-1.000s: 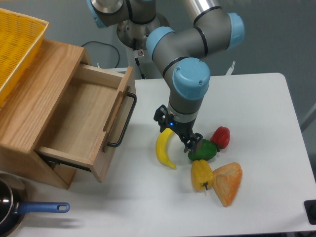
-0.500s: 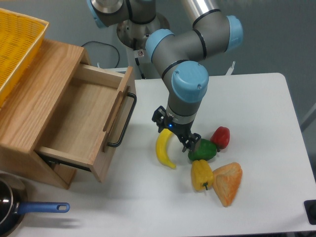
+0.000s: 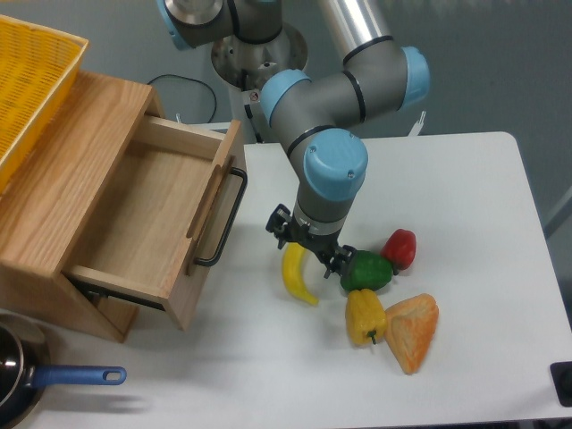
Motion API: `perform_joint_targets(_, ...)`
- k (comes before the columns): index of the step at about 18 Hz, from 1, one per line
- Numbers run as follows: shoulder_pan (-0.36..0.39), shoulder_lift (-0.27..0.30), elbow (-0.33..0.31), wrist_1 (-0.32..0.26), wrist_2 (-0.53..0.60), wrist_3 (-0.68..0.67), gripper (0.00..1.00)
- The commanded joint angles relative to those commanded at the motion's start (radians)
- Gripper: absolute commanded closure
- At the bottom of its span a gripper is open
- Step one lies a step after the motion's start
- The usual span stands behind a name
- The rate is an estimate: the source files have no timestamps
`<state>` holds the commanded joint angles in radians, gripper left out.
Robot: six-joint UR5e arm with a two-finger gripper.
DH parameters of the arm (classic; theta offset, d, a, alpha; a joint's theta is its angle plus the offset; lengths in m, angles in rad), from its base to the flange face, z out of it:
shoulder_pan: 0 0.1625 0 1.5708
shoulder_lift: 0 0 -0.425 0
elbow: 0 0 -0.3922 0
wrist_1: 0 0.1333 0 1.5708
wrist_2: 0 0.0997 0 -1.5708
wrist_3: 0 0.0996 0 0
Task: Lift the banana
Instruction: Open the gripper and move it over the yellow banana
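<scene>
- Gripper (image 3: pixel 307 246) at frame centre, fingers spread wide, straddling the banana's (image 3: pixel 296 275) upper end.
- Banana lies on the table (image 3: pixel 465 206), just left of the green pepper (image 3: pixel 366 271).
- Step looks like approach; next: descend squarely, then close.

Lighting is bright, even and diffuse from overhead. Shadows are soft and short beneath the arm (image 3: pixel 332 170) and the drawer (image 3: pixel 147 214). Focus is sharp throughout, with mild glare on the metal arm tube (image 3: pixel 353 22).

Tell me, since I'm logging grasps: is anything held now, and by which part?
Nothing is held. The gripper hangs open over the banana's upper end, and the banana lies on the table.
</scene>
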<state>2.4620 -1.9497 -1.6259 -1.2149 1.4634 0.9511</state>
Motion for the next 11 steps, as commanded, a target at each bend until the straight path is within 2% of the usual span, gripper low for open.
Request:
perform_joint_targets(2,0.002,0.000,-0.018,0.003,0.002,0.000,0.00)
perform_joint_targets(7,0.006,0.005,-0.017,0.002,0.011,-0.005,0.00)
perform_joint_targets(11,0.003,0.000,-0.022,0.000,0.009,-0.061,0.00)
